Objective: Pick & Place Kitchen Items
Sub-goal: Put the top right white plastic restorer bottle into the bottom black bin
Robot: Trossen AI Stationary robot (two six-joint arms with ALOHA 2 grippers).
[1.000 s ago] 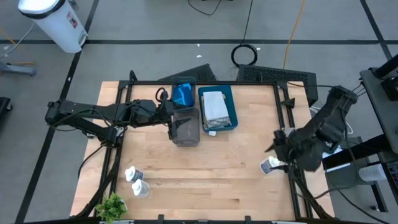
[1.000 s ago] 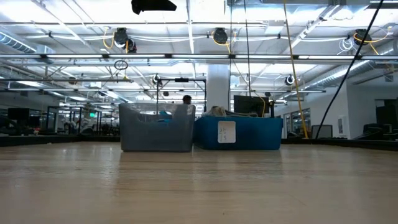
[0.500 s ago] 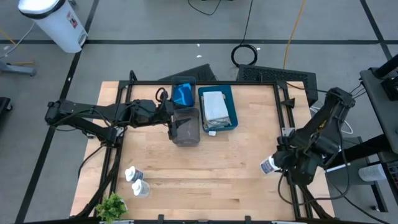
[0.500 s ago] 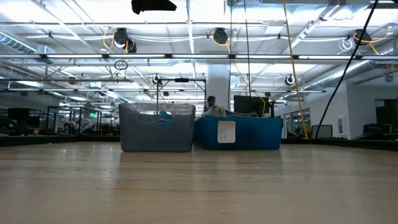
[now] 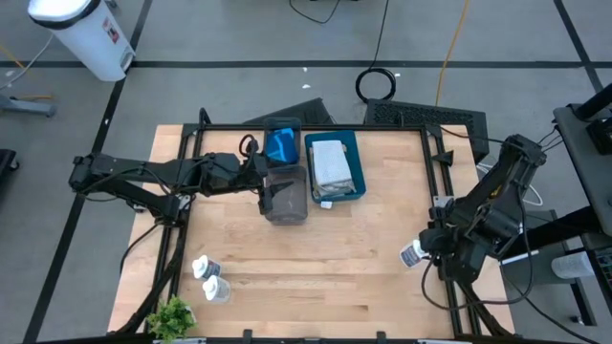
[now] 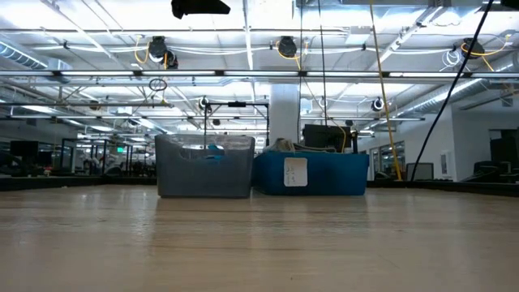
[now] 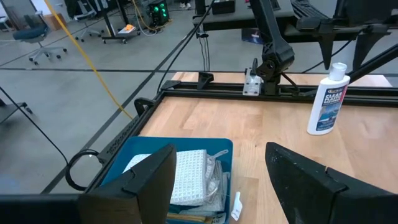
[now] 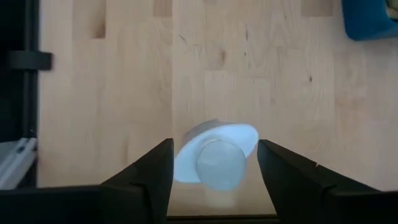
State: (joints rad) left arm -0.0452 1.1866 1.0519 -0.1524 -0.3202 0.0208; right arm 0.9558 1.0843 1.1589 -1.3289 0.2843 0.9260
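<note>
Right claw [image 8: 214, 171] has dropped over the white bottle [image 8: 217, 158] near the desk [image 5: 316, 268] right edge, fingers narrowing around it but still spread; grasp imminent. Left claw [image 7: 217, 180] spread above the grey tray [image 7: 143, 155].

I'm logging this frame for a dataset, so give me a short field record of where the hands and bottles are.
right hand: above an upright white bottle at the table's right edge, fingers either side, not gripping
left hand: open, over the grey tray
teal tray: holds folded cloths
other bottles: two, near the plant
</note>
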